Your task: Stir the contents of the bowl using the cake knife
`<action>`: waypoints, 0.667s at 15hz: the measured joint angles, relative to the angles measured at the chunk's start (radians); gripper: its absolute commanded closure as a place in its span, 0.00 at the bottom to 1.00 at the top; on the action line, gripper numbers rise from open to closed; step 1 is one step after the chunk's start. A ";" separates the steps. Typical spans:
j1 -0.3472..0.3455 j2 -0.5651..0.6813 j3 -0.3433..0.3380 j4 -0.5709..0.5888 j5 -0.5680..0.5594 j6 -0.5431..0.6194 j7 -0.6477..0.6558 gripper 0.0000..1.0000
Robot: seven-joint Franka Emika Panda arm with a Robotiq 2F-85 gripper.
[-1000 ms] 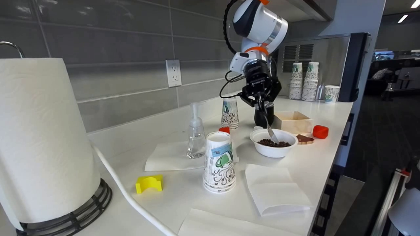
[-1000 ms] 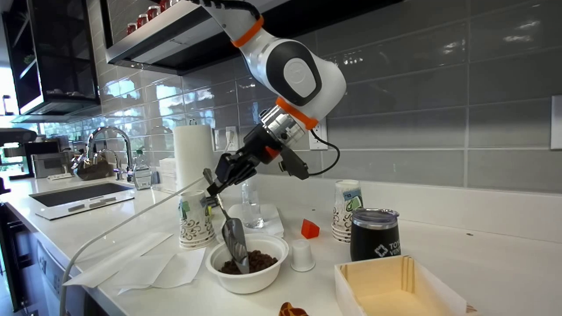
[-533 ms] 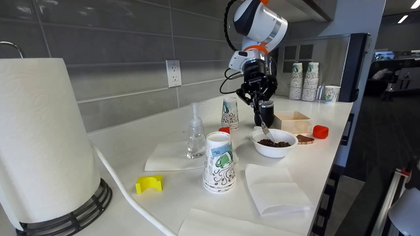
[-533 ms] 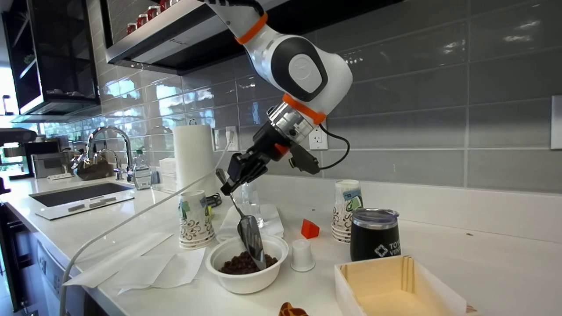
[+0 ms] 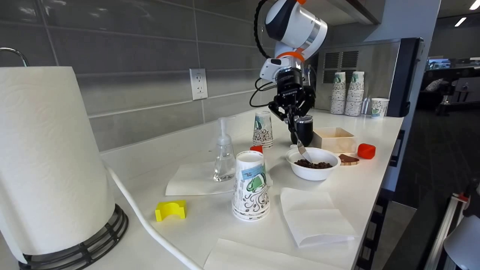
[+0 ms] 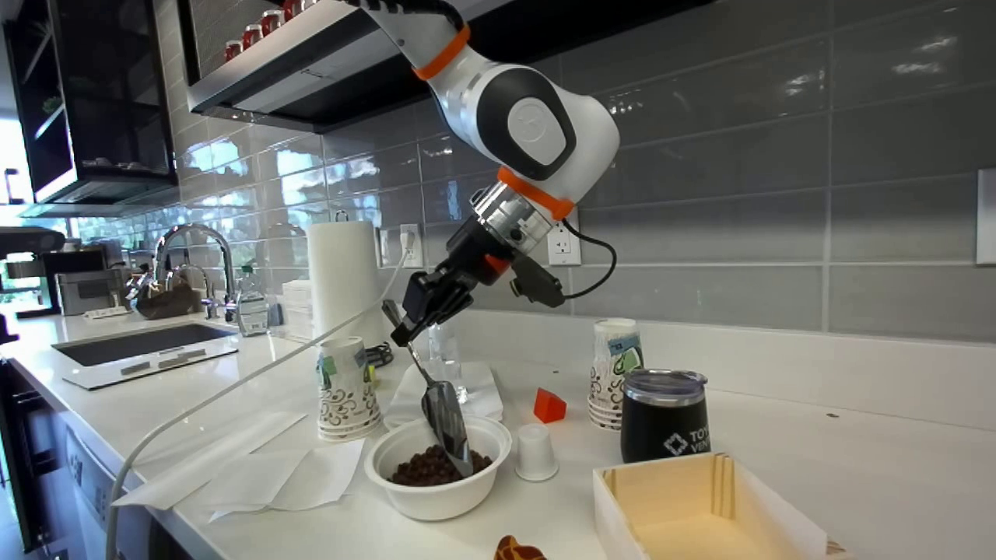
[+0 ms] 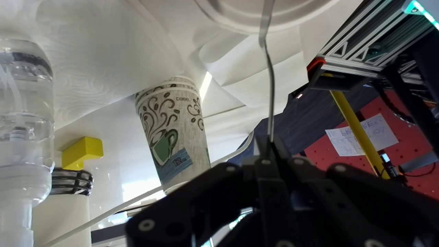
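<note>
The white bowl stands upright on the counter, also seen in an exterior view and partly at the top of the wrist view. Its contents are dark brown bits, lying low in the bowl. My gripper is above the bowl, shut on the thin handle of the cake knife. The knife's blade slants down into the bowl, its tip among the bits. In the wrist view the handle runs from between the fingertips.
Cup stacks, a soap bottle, a black tumbler, a wooden box, a small white cup and a red block stand around the bowl. Paper sheets lie on the counter.
The gripper and knife have moved within the bowl toward the tiled wall, mostly in the earlier half second. The blade tip remains in the bits. The bowl has not visibly moved.
</note>
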 measured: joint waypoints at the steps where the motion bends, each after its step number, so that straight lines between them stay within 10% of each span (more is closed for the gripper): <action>1: 0.000 0.000 0.000 0.000 0.000 0.000 0.000 0.99; 10: -0.004 0.001 -0.002 -0.001 0.024 -0.063 -0.185 0.99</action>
